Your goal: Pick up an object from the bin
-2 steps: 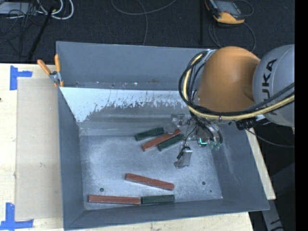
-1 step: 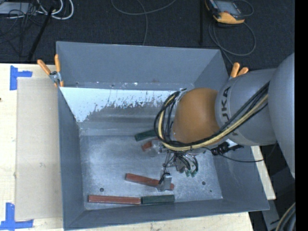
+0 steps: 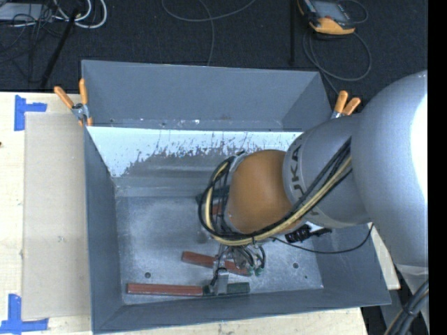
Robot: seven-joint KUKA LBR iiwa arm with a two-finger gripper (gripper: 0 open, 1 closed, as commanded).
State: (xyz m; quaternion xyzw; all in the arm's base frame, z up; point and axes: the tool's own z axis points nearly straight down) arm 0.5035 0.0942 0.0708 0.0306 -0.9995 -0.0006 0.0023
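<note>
My gripper (image 3: pixel 222 274) is low over the bin floor near the front wall, just below the arm's orange cover. Right beneath it lies a long reddish-brown bar (image 3: pixel 164 289), flat along the front of the floor, with a dark end piece (image 3: pixel 227 289) under the gripper. A shorter reddish-brown bar (image 3: pixel 201 259) lies a little behind it, slanting toward the same spot, and its middle is partly hidden by the gripper. Whether the two bars are joined into one tool I cannot tell.
The arm and its cables cover the right half of the bin floor. The bare grey floor shows to the left, and the front wall stands close in front of the long bar.
</note>
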